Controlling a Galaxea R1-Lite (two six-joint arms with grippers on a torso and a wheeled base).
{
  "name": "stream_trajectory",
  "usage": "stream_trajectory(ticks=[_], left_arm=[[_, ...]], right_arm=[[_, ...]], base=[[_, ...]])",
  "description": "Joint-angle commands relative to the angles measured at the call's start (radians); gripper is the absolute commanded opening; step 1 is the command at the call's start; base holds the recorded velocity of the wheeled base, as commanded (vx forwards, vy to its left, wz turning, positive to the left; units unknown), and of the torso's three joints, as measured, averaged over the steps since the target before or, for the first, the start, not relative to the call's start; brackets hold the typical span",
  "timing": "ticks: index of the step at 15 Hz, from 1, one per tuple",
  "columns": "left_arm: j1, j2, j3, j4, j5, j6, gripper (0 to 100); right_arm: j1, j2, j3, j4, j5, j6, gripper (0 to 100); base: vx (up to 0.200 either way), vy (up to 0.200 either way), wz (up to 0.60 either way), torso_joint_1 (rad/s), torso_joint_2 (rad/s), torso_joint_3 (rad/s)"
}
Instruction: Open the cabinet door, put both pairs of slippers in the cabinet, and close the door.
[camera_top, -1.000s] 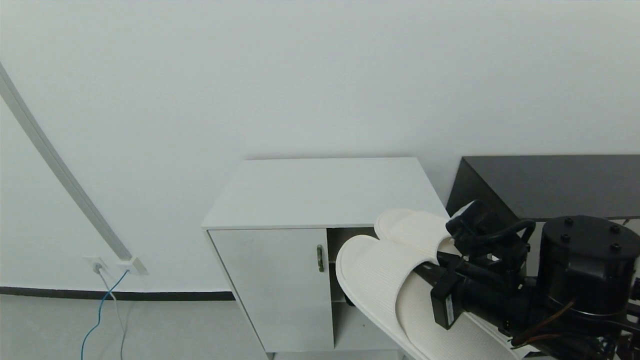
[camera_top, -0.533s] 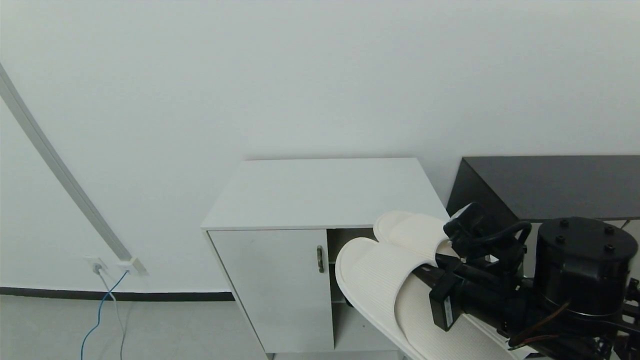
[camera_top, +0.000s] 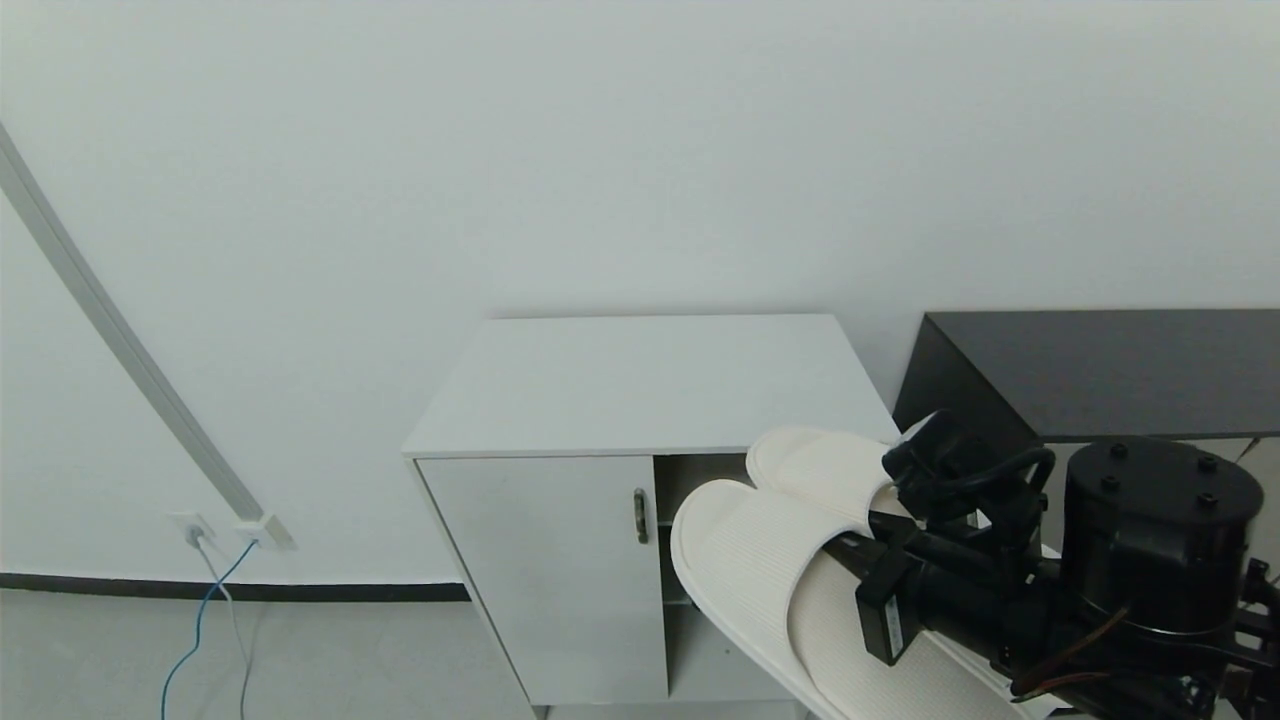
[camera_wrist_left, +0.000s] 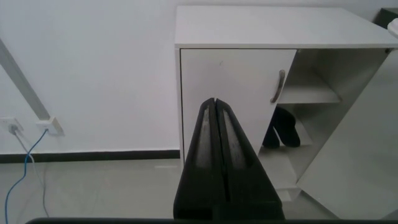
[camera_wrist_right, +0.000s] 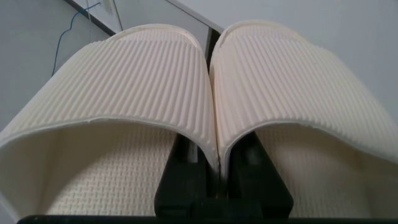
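A white cabinet (camera_top: 640, 385) stands against the wall. Its left door (camera_top: 560, 570) is closed and the right half (camera_top: 700, 480) is open, showing shelves. My right gripper (camera_top: 850, 540) is shut on a pair of white ribbed slippers (camera_top: 760, 540), held side by side just in front of the open half, toes toward it. In the right wrist view the fingers (camera_wrist_right: 186, 171) pinch the slippers' (camera_wrist_right: 149, 81) inner walls together. My left gripper (camera_wrist_left: 215, 124) is shut and empty, low, facing the closed door (camera_wrist_left: 230, 99). A dark pair of slippers (camera_wrist_left: 286, 127) lies on a lower shelf inside.
A black table (camera_top: 1100, 370) stands right of the cabinet. The cabinet's right door (camera_wrist_left: 360, 155) is swung out. Wall sockets with a blue and a white cable (camera_top: 200, 600) are at the lower left, under a slanted cable duct (camera_top: 120, 340).
My right arm has sunk a little and edged left with the white slippers. The cabinet and the left gripper look the same.
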Motion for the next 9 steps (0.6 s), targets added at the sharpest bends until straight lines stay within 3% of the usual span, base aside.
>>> stream_trajectory(ticks=[1,9], left_arm=[[0.001,0.001,0.0,0.0,0.0,0.0,0],[-0.001,0.001,0.0,0.0,0.0,0.0,0]], right_arm=[[0.001,0.003,0.0,0.0,0.0,-0.001,0],[0.001,0.003,0.007,-0.002,0.0,-0.002,0]], base=[[0.0,0.0,0.0,-0.144,0.32,0.168],[0.0,0.0,0.0,-0.168,0.39,0.215]])
